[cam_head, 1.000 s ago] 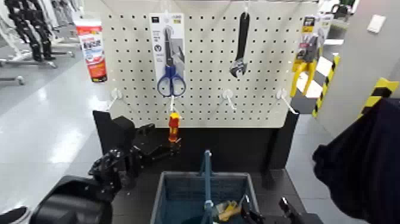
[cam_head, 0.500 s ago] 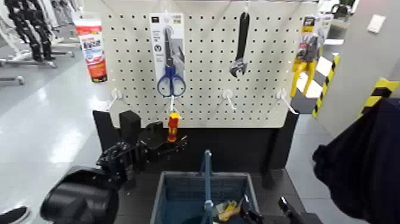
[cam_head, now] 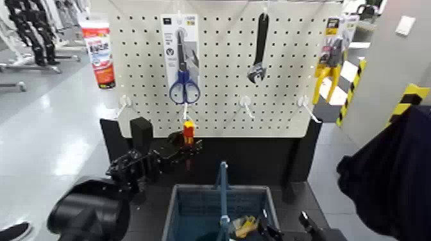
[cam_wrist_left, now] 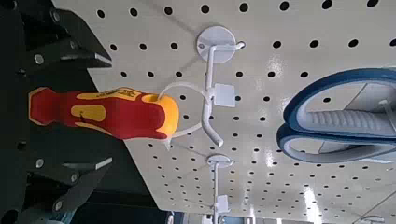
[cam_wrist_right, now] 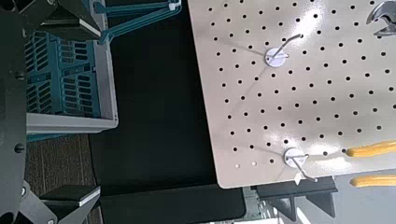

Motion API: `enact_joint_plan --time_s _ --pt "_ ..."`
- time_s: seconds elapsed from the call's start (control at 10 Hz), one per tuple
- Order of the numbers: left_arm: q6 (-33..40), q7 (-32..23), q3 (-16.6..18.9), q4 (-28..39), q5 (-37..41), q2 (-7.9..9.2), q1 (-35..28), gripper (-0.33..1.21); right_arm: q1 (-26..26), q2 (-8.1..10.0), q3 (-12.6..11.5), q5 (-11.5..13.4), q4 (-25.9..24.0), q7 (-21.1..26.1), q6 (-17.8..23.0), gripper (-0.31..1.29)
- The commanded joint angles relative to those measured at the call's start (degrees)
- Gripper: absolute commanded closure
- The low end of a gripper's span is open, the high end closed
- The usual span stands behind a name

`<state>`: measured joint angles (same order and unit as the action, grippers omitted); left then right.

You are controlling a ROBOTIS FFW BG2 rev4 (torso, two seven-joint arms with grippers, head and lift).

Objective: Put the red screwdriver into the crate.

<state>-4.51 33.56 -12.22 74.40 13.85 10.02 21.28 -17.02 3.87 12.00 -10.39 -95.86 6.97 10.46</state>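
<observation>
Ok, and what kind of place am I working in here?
Probably a robotics lab or demo area with a mock tool display: scissors and a wrench hang on a pegboard, a basket sits below, and wheeled frames stand on the floor behind.

The red-handled screwdriver with yellow bands (cam_wrist_left: 112,113) hangs upright by a clear loop from a white hook; the blue-grey slotted plastic basket (cam_head: 175,213) sits below, its thin teal handle upright.

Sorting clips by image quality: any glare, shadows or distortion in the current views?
Head view: pale glare on the floor at left. Left wrist view: bright glints on the pegboard, thin shadows behind its hooks. Right wrist view: a bright reflection on the pegboard, hook shadows too.
</observation>
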Motion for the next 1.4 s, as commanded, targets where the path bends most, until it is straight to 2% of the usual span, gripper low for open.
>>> enact_joint_plan --time_s 0.1,0.6,1.4 --pt "0.55 -0.34 0.0 0.22 -0.14 0.0 -0.18 1.2 0.06 0.0 0.04 -0.06 0.06 -0.03 0.0 0.14" --pt "1.61 -0.69 0.0 1.8 0.04 0.09 -0.89 1.2 0.15 0.18 0.04 -0.24 0.23 -0.12 0.0 0.14" --pt "-0.15 -1.83 -0.18 11.03 1.53 0.09 -5.81 1.2 0.32 0.35 0.21 -0.24 0.32 -0.21 -0.44 0.14"
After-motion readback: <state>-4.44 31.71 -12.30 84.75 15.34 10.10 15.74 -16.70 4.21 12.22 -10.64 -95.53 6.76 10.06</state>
